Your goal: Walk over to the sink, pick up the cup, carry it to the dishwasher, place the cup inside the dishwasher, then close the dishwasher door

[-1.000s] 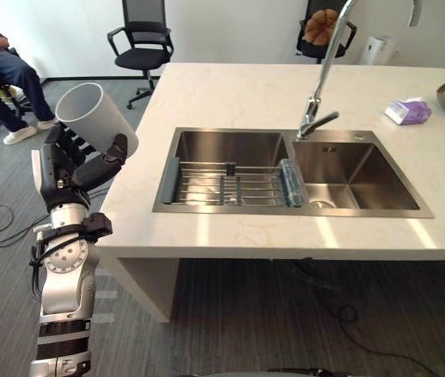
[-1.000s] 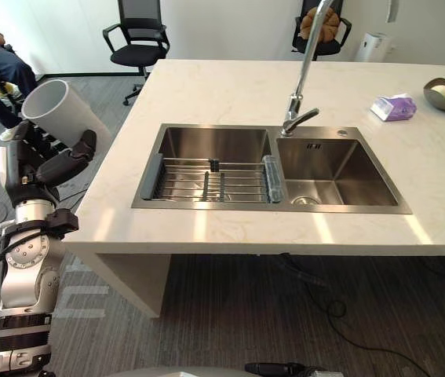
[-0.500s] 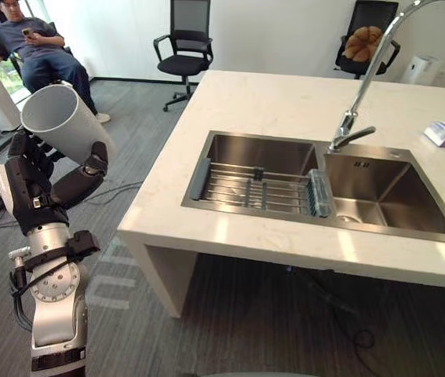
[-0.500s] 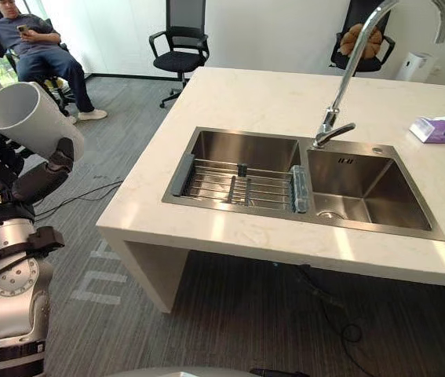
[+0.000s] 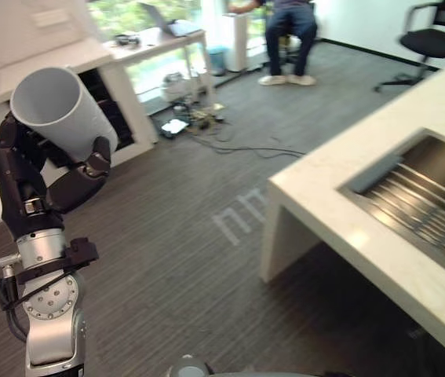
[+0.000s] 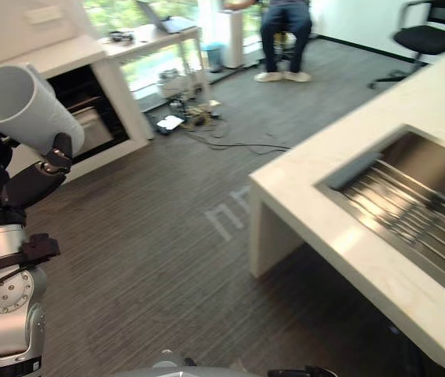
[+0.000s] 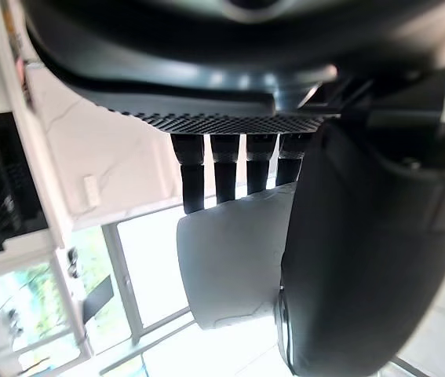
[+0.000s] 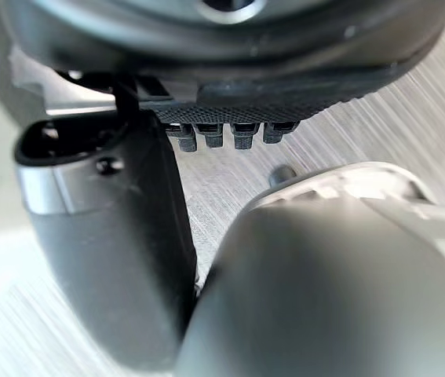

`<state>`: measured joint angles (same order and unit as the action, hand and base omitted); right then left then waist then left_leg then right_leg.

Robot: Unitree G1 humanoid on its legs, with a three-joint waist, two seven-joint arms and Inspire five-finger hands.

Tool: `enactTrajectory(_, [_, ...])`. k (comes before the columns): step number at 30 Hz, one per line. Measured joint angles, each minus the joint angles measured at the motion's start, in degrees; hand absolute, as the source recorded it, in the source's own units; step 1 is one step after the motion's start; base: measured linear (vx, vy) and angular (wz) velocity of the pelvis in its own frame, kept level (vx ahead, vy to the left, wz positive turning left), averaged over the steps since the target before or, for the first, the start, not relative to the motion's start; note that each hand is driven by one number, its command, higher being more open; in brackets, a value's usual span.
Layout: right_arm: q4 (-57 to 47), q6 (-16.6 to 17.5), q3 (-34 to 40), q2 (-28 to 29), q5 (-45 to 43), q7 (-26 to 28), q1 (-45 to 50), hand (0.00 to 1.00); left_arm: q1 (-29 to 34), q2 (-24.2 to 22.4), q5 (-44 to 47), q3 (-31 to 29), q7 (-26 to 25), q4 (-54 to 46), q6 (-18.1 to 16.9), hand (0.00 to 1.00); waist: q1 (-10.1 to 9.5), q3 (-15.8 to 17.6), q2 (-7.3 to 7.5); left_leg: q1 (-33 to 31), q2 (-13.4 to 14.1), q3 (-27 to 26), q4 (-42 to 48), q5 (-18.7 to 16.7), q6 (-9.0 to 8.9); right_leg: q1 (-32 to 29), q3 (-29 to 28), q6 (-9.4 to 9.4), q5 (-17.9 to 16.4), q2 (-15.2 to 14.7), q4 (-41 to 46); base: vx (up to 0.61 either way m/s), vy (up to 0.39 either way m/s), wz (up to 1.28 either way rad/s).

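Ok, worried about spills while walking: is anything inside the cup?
The cup tilts in the left hand, shut round it; through its mouth only bare pale inner wall shows. Its bottom is hidden deeper in.

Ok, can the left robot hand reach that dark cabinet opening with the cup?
Probably not yet: the left robot hand holds the cup short of the dark cabinet opening, though only carpet lies between.
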<state>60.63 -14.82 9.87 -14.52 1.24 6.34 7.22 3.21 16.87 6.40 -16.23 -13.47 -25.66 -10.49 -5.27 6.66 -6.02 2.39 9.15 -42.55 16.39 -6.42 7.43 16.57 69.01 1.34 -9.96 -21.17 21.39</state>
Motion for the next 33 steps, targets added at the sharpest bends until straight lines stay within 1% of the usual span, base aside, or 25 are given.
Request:
enactTrajectory(1, [-1.2,-0.3,0.0,0.7,0.1,-0.1,-0.1,1.00,0.0,0.0,0.8,-0.2,0.0,-0.2,-0.8,0.00,-0.24,0.0,0.16,1.0,-1.9,0.9,-4.2,0.0,-0.01,-0.8,-0.4,1.68,-1.1,-0.1,0.7,-0.10,0.270,1.29])
enactTrajectory(2, [-2.9,-0.8,0.0,2.4,0.1,-0.3,-0.8,1.00,0.1,-0.2,1.5,-0.8,-0.1,-0.2,-1.5,0.00,-0.24,-0.4,1.73,1.8,-5.6,2.6,-9.9,1.2,-1.69,-2.1,0.3,1.70,-1.3,-0.8,-0.3,-0.10,0.219,1.20])
enactTrajectory(4, [-3.4,-1.8,0.1,3.1,0.0,-0.6,-1.5,1.00,1.4,-1.2,1.5,-0.1,0.3,-0.3,-1.5,0.00,-0.78,-0.9,2.02,1.9,-7.0,3.4,-13.0,2.4,-2.38,-1.3,1.9,2.37,0.0,-1.5,-0.1,-0.08,0.143,0.78])
enactTrajectory(5, [-4.7,-3.1,0.0,3.7,0.1,-1.2,-2.2,1.00,2.4,-1.1,1.5,0.9,1.8,-0.8,-1.4,0.00,-1.28,-0.9,2.27,2.1,-7.5,1.9,-14.2,2.1,-2.79,-0.7,3.7,2.33,0.7,-2.6,0.9,-0.06,0.162,0.80])
enactTrajectory(7, [-5.5,-4.2,-0.1,3.5,0.3,-1.5,-2.6,1.00,2.8,-0.6,1.4,2.4,3.2,-1.9,-1.3,0.00,-1.16,-0.9,2.30,1.9,-8.4,1.6,-14.6,2.2,-2.69,0.5,5.9,2.11,2.1,-3.9,1.8,0.01,0.155,0.79])
enactTrajectory(8, [-5.6,-4.9,-0.1,3.3,0.2,-1.7,-2.8,1.00,3.0,0.1,1.3,2.6,3.5,-3.1,-1.1,0.00,-1.41,-1.0,2.03,1.9,-9.5,3.1,-15.0,2.6,-2.64,0.9,6.1,1.68,3.4,-4.8,2.8,0.08,0.183,0.72])
enactTrajectory(10, [-6.0,-5.4,0.2,3.3,-0.1,-2.3,-2.1,1.00,2.1,0.9,1.4,2.7,3.5,-4.1,-1.1,0.00,-0.77,-1.4,1.50,2.1,-11.4,7.5,-15.9,2.7,-2.05,0.9,2.7,-1.44,5.8,-7.1,7.1,0.14,0.176,1.12])
enactTrajectory(11, [-6.7,-4.5,1.4,3.7,-0.7,-3.2,-1.2,1.00,0.3,1.0,1.6,3.5,3.4,-3.6,-1.2,0.00,0.18,-1.5,1.26,2.0,-11.9,12.2,-16.3,2.7,-0.59,-2.2,-7.5,-4.48,6.5,-8.4,12.3,0.18,0.131,1.79])
enactTrajectory(12, [-7.6,-4.2,1.6,4.0,-2.5,-3.4,-0.9,1.00,-1.6,1.0,2.0,4.3,3.3,-2.7,-1.7,0.00,1.26,-1.5,1.37,1.4,-11.8,16.7,-16.3,3.0,0.23,-6.3,-21.4,-1.77,1.3,-4.5,12.5,0.20,0.086,2.02])
enactTrajectory(13, [-8.0,-4.1,2.4,4.3,-3.6,-3.5,-0.8,1.00,-2.5,0.9,2.5,5.1,3.3,-1.6,-2.1,0.00,1.68,-1.5,1.36,1.2,-11.7,19.3,-16.3,3.2,0.49,-8.2,-28.4,-0.83,-0.6,-1.4,11.6,0.19,0.010,2.07])
enactTrajectory(14, [-7.9,-3.6,3.4,4.8,-4.8,-4.0,-0.3,1.00,-3.4,0.5,3.1,6.5,3.3,0.9,-2.7,0.00,2.07,-1.5,1.38,1.5,-11.7,23.1,-16.2,3.3,0.55,-10.7,-39.0,0.39,-2.6,3.8,8.9,0.17,-0.022,1.55])
enactTrajectory(15, [-7.9,-3.4,3.3,4.8,-5.6,-4.1,-0.1,1.00,-3.0,0.1,3.1,6.8,3.3,1.8,-2.8,0.00,2.08,-1.5,1.40,1.8,-11.9,24.4,-16.3,3.3,0.49,-11.7,-42.9,0.89,-3.2,5.8,7.5,0.19,0.005,1.53])
enactTrajectory(16, [-7.9,-3.1,3.2,5.0,-6.4,-4.3,0.0,1.00,-1.9,-1.1,3.1,7.0,3.1,2.9,-2.9,0.00,2.00,-1.5,1.51,2.4,-12.2,26.5,-16.5,3.2,0.21,-14.3,-48.7,2.08,-4.1,8.6,5.0,0.20,0.039,1.00])
enactTrajectory(17, [-8.0,-3.1,3.1,5.5,-6.4,-4.2,-0.2,1.00,-0.5,-2.1,3.0,7.1,2.1,3.5,-2.9,0.00,1.59,-1.5,1.57,3.1,-12.7,27.9,-17.0,3.1,0.11,-17.9,-53.5,2.28,-4.2,10.9,3.5,0.20,0.047,0.80])
enactTrajectory(18, [-8.2,-3.1,3.2,5.8,-6.6,-4.1,-0.4,1.00,0.3,-2.6,2.9,7.2,1.9,3.6,-2.9,0.00,1.45,-1.5,1.58,3.7,-12.8,28.2,-17.4,3.1,0.10,-19.8,-55.7,2.29,-4.2,12.0,3.2,0.22,0.058,0.43])
enactTrajectory(19, [-8.3,-3.5,2.9,5.8,-6.6,-3.4,-1.1,1.00,2.4,-3.1,2.3,8.3,1.1,3.6,-2.9,0.00,1.42,-1.4,1.73,5.6,-12.9,28.9,-17.9,2.8,-0.35,-23.4,-60.7,2.31,-4.2,14.9,2.4,0.17,0.042,0.29])
enactTrajectory(22, [-9.5,-3.6,1.3,6.1,-6.6,-3.2,-0.9,1.00,2.9,-3.0,0.3,12.2,1.3,3.6,-3.6,0.00,2.05,-0.8,3.19,8.2,-13.4,32.0,-17.6,2.0,-1.57,-26.7,-65.8,2.11,-3.9,18.5,1.4,0.14,-0.004,0.57])
enactTrajectory(23, [-10.0,-3.6,1.0,7.2,-6.7,-3.3,-0.6,1.00,2.9,-2.8,0.2,15.1,2.1,3.6,-5.2,0.00,3.19,-0.5,5.17,8.5,-14.3,34.8,-16.6,1.2,-2.74,-28.1,-68.5,1.76,-2.4,19.4,1.0,0.16,-0.056,1.04])
enactTrajectory(25, [-10.6,-3.6,1.0,8.4,-6.8,-3.7,0.2,1.00,2.9,-2.8,-0.7,17.0,3.0,3.5,-6.3,0.00,3.40,-0.9,7.21,8.8,-15.3,37.3,-15.4,-0.1,-4.49,-27.9,-71.4,0.21,0.5,19.4,-0.5,0.19,-0.099,0.96])
enactTrajectory(26, [-10.7,-3.7,1.2,8.8,-7.5,-4.0,0.8,1.00,3.0,-3.1,-1.0,17.7,3.7,3.3,-7.5,0.00,3.39,-1.2,8.33,9.1,-15.4,38.1,-13.4,-2.9,-4.07,-26.1,-70.4,0.22,4.2,18.4,-1.8,0.24,-0.134,0.78])
enactTrajectory(27, [-10.9,-3.8,1.2,8.4,-8.5,-4.1,0.9,1.00,2.9,-3.3,-1.3,17.9,3.7,3.3,-7.9,0.00,3.41,-0.9,7.58,9.0,-14.0,36.6,-11.7,-4.5,-3.77,-25.0,-69.0,0.41,4.3,18.5,-2.2,0.19,-0.114,0.77])
enactTrajectory(28, [-11.5,-4.0,1.1,8.1,-9.1,-4.3,1.3,1.00,2.9,-3.2,-2.1,17.8,3.8,3.1,-8.3,0.00,3.65,-0.9,7.00,8.7,-11.9,33.3,-9.6,-5.8,-4.98,-23.7,-67.5,0.40,4.2,18.7,-3.0,0.17,-0.131,0.46])
enactTrajectory(29, [-11.8,-4.2,0.9,8.0,-9.0,-4.3,1.6,1.00,2.9,-3.1,-2.1,17.6,3.6,2.2,-8.8,0.00,2.99,-1.1,6.30,8.8,-10.5,32.1,-8.5,-6.4,-6.03,-22.9,-66.9,0.37,4.2,19.4,-3.4,0.18,-0.134,0.27])
enactTrajectory(30, [-12.0,-4.3,0.9,7.9,-8.9,-4.2,1.4,1.00,2.9,-3.1,-2.1,17.2,2.9,0.8,-8.8,0.00,2.54,-1.3,5.97,9.4,-9.7,31.8,-8.3,-6.6,-6.38,-22.5,-66.7,0.48,4.2,20.1,-3.4,0.19,-0.131,0.01])
enactTrajectory(33, [-13.4,-4.8,0.9,8.5,-9.0,-4.0,1.5,1.00,2.8,-3.1,-3.2,16.6,0.5,-2.4,-9.7,0.00,3.11,-1.5,5.72,11.0,-8.3,30.9,-8.5,-6.8,-6.76,-20.9,-65.8,0.52,4.3,21.2,-3.8,0.15,-0.103,-0.09])
